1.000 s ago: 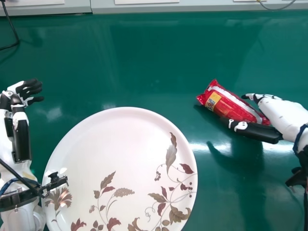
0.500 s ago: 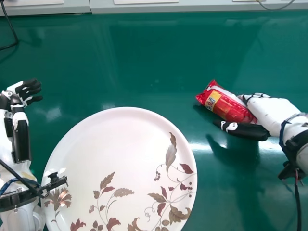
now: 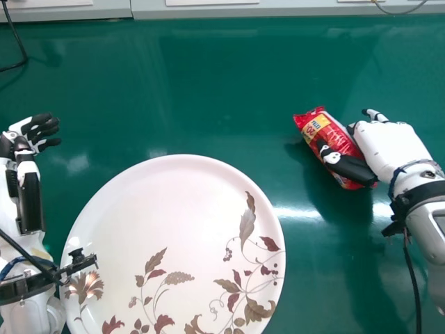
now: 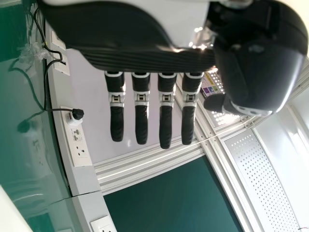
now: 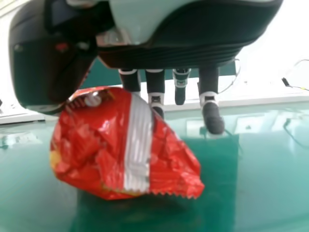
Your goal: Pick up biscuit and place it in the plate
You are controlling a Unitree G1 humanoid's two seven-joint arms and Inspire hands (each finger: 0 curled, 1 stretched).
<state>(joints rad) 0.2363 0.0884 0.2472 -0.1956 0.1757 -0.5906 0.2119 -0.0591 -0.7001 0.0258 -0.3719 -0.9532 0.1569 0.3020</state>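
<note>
Green worktop (image 3: 208,83) lies between the plate (image 3: 174,161), cut by the head view's bottom edge, and the biscuit packet (image 3: 321,130), clamped in the right hand (image 3: 389,149); the left hand (image 3: 44,126), fingers extended, is near the left edge. Right wrist view: thumb and fingers flank the packet.

Left hand (image 3: 42,129) and right hand (image 3: 348,168) each comprise a white shell (image 3: 393,147), black fingers (image 4: 165,128) with silvery fittings (image 4: 141,97) and a ribbed black edge (image 4: 145,62) (note the parallel grooves), with black wrist bands (image 3: 420,197) and dark cables (image 3: 414,278).
</note>
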